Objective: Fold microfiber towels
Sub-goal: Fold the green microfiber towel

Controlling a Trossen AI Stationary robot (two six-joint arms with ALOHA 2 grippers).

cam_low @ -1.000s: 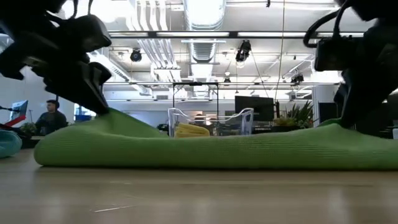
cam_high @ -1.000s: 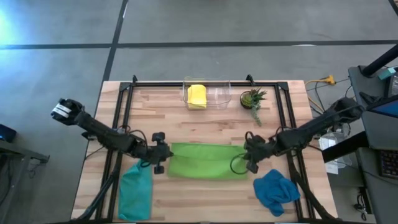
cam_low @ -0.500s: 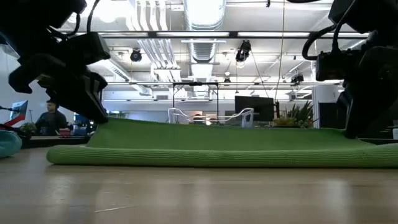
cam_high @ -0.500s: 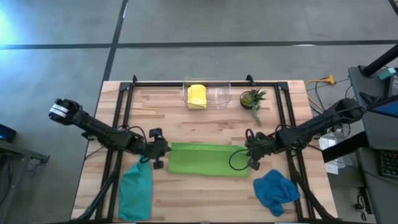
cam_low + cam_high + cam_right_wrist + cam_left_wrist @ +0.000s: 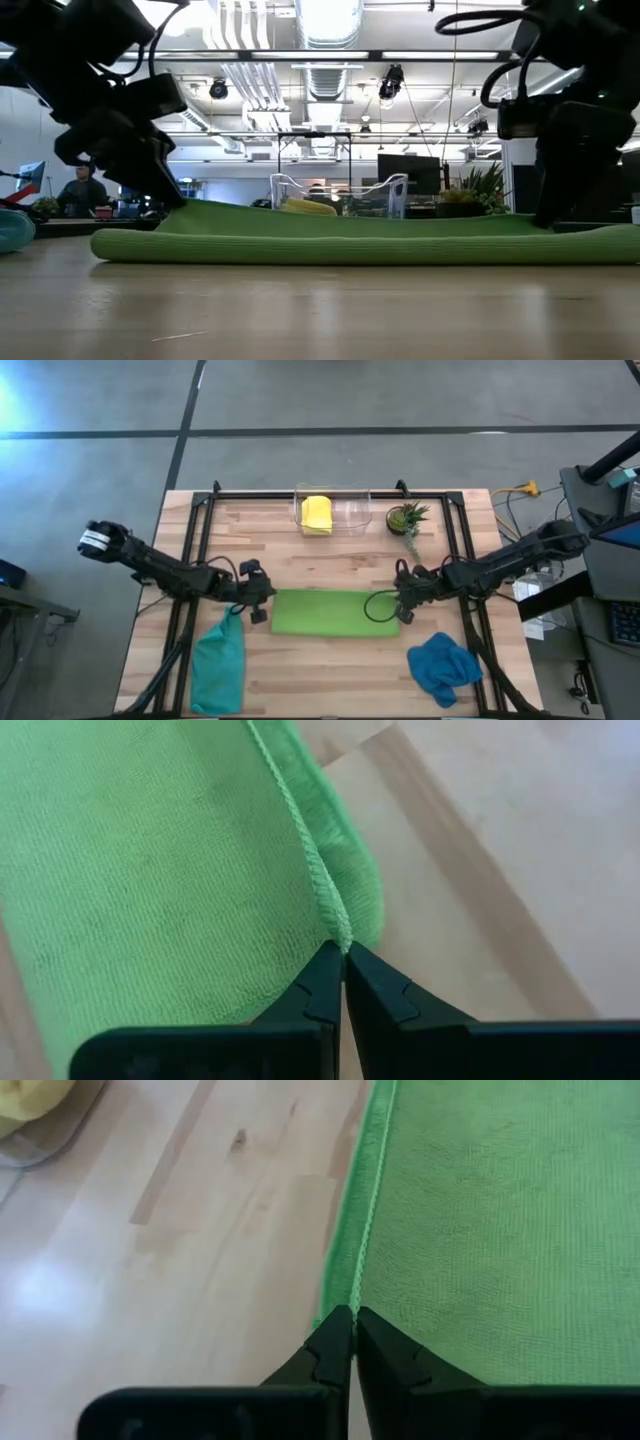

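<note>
The lime green towel [image 5: 333,613] lies mid-counter folded into a flat, ribbed rectangle, the left hand [image 5: 259,594] and right hand [image 5: 401,596] each pinched tight on a far corner.

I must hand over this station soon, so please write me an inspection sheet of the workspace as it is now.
Surface: wooden table, black frame rails around it.
Job's things: lime green towel folded at centre; teal towel and blue towel unfolded near the front edge; yellow towel in a clear bin.
Clutter: small potted plant.
Grippers: left gripper and right gripper each shut on a lime towel corner.
Cables: cable loop at the right wrist.
Surroundings: grey floor; a person seated far behind.
</note>
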